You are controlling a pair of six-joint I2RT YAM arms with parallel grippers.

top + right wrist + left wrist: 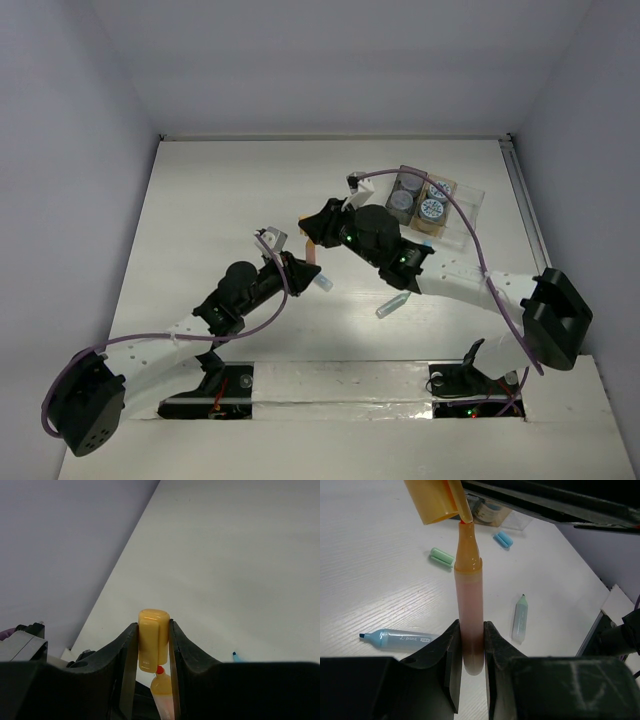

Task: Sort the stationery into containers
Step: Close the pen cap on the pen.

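My left gripper [471, 625] is shut on the body of an uncapped orange marker [468, 595], holding it above the table. My right gripper [152, 626] is shut on the marker's orange cap [153, 639]; the cap's open end sits just at the red tip [159, 670], slightly off line. In the top view both grippers, left [303, 264] and right [318, 232], meet mid-table. A light blue marker [400, 639], a mint marker [520, 620], a mint cap [442, 557] and a blue cap [503, 539] lie loose. The trays [465, 208] stand far right, with round jars [431, 209] inside.
The right arm [450, 275] stretches across the table from the near right to the middle, passing in front of the trays. The mint marker [393, 305] lies just in front of that arm. White walls close in the table at the back and both sides.
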